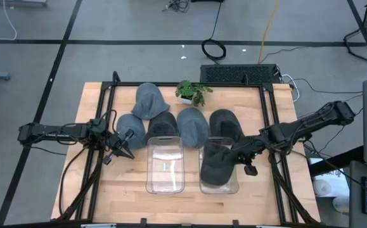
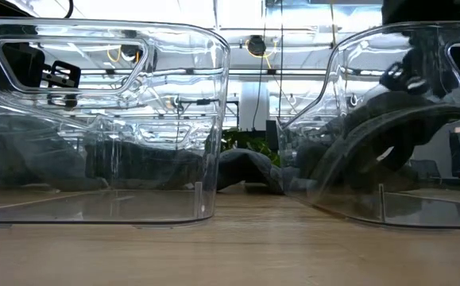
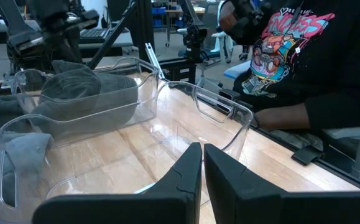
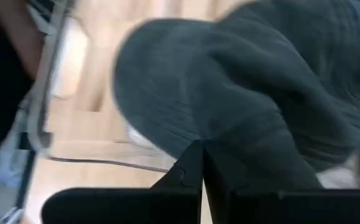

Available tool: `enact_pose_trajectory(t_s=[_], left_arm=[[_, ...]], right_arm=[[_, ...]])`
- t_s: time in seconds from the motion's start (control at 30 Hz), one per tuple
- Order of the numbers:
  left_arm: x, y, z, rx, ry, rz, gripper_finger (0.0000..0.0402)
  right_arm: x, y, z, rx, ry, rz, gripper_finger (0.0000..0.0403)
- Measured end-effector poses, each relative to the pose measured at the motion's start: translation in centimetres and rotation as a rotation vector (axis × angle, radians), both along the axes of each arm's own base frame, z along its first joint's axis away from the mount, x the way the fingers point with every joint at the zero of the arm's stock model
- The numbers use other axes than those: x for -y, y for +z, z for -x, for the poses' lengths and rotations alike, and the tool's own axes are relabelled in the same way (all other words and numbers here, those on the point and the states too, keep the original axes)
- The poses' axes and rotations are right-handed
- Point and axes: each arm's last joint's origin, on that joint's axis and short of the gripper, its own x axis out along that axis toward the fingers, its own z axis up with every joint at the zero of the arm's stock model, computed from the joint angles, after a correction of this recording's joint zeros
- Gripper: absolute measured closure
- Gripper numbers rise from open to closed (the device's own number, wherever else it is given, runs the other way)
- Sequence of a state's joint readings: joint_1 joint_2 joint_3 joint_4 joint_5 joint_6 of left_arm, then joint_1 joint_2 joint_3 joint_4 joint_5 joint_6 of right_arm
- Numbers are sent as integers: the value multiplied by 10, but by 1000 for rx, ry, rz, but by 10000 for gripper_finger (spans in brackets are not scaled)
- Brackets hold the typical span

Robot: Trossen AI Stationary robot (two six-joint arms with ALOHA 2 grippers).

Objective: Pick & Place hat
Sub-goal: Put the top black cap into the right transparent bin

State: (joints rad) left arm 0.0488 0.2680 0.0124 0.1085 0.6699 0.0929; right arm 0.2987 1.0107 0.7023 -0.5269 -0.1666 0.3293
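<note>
— What's in the two clear bins at the front of the bench (image 1: 107,196)?

— The left bin (image 1: 165,163) holds nothing. The right bin (image 1: 220,166) has a dark grey hat (image 1: 216,166) in it, bunched up and rising past the rim on the far side.

— And the right gripper (image 1: 239,156)?

— Over that bin's right edge, right at the hat. Its fingers (image 4: 192,168) are together, tips against the grey knit; I can't tell whether any cloth is pinched between them.

— The left gripper (image 1: 125,140)?

— Fingers (image 3: 189,171) together too, holding nothing, off the left bin's far-left corner, just beside a blue-grey hat (image 1: 130,130).

— Any other hats?

— A row behind the bins: that blue-grey one, a dark one (image 1: 161,123), another blue-grey (image 1: 192,125), a dark one (image 1: 224,123) farther right, and a lighter grey one (image 1: 149,100) behind them, near a small plant (image 1: 192,91).

— Room to move?

— Bare wood in front of the bins and at both sides, with a narrow gap between the bins. A person (image 3: 304,56) sits just past the bench edge.
</note>
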Motion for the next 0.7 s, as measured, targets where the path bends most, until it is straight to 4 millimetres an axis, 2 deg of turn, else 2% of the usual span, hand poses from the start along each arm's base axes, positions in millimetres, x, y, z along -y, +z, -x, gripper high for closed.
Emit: enact_pose_trajectory(t_s=[0.33, 0.7], left_arm=[[0, 0, 0, 0, 0, 0, 376], [0, 0, 0, 0, 0, 0, 376]], right_arm=[[11, -19, -1, 54, -58, 96, 403], [18, -34, -8, -4, -119, 149, 403]])
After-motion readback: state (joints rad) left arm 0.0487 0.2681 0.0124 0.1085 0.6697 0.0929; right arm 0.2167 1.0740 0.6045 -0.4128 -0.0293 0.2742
